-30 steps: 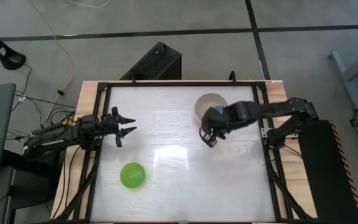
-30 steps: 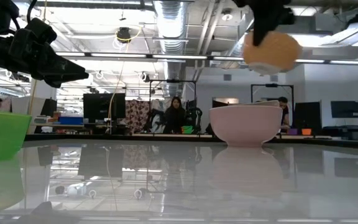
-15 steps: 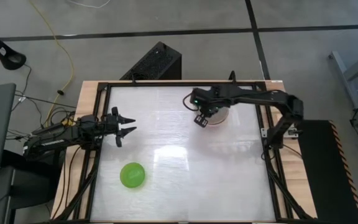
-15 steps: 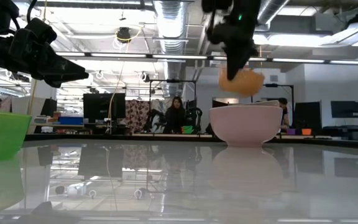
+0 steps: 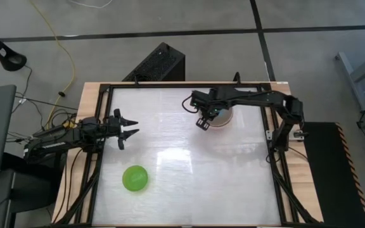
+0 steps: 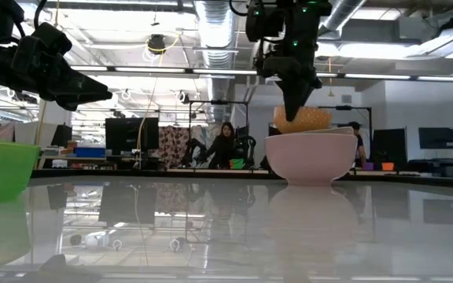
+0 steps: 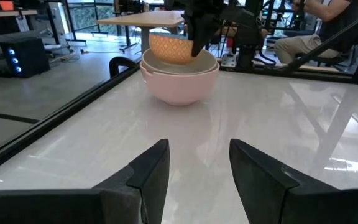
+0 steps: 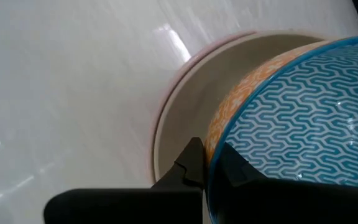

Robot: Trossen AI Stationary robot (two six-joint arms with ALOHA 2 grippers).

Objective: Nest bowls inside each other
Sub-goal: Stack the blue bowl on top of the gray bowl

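A pink bowl [image 6: 311,161] stands at the far right of the table with a cream bowl [image 8: 188,102] nested in it. My right gripper [image 6: 294,106] is above the stack, shut on a smaller bowl [image 8: 278,118] that is orange outside and blue-patterned inside. That bowl's lower part is sunk below the cream bowl's rim. A green bowl [image 5: 135,178] rests on its base at the near left. My left gripper [image 5: 128,128] waits open at the table's left side, level and pointing toward the stack. My right gripper holds the orange and blue bowl by its rim [image 8: 215,152], on the side toward the table's left. One finger is inside the bowl and one outside. The fingers come from above, pointing steeply down. The bowl hangs mouth up inside the cream bowl; whether it rests there I cannot tell.
A black frame [image 5: 106,95] runs around the white tabletop [image 5: 182,171]. The middle and the near right of the tabletop show bare surface. People and desks show in the room beyond the far edge.
My right gripper has swung from the near side of the stack toward the far edge and the left, has rolled, and has come down. The orange and blue bowl has gone with it, from high above and to the right of the stack down into the cream bowl.
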